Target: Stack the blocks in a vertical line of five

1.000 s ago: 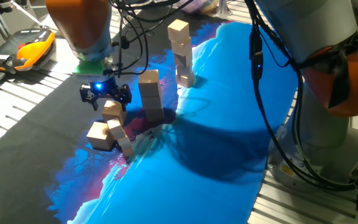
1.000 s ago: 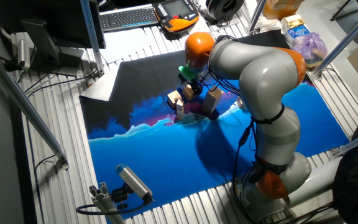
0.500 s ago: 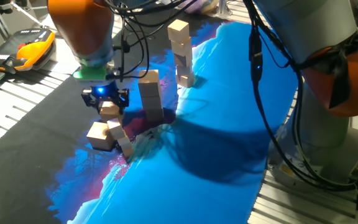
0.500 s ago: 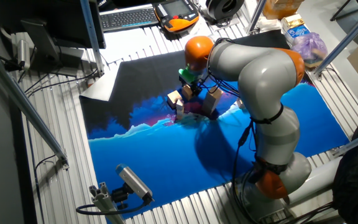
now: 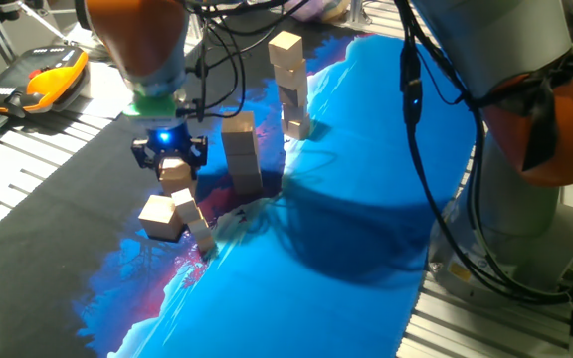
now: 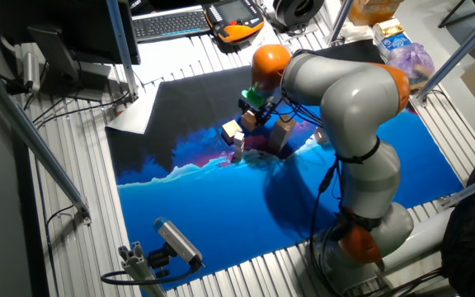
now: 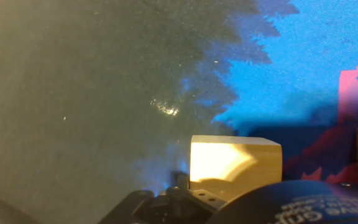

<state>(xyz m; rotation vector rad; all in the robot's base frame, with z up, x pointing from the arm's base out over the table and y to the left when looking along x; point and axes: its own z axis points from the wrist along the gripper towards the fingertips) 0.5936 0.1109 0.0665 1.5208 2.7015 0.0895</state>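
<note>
Blue-and-black cloth with a pink streak covered the desk (image 5: 58,209), with slatted metal showing at the edges. At roughly 10 o'clock in one fixed view the claw (image 5: 171,164) hung just clear of the cloth, clenched on a held block (image 5: 175,173); the hand view showed that same block (image 7: 234,167) lit pale between the fingers. One loose block and a small upright stack of little cubes stood just beneath it toward 6 o'clock. Toward 3 o'clock stood a near stack (image 5: 240,153), and farther toward 1 o'clock a far stack (image 5: 288,85), taller and slightly crooked (how many cubes each held could not be counted surely). An orange-and-black device (image 5: 46,80) sat off the cloth at 9 o'clock.

The step in hand looked like carrying the held block to a stack top. To do it well, the arm would probably need to rise above the chosen column before moving sideways, since the near stack stood close beside the claw and a brush could topple it. Squaring the block's faces with the cube beneath, lowering straight until contact, then letting go gently would likely keep the column true.
</note>
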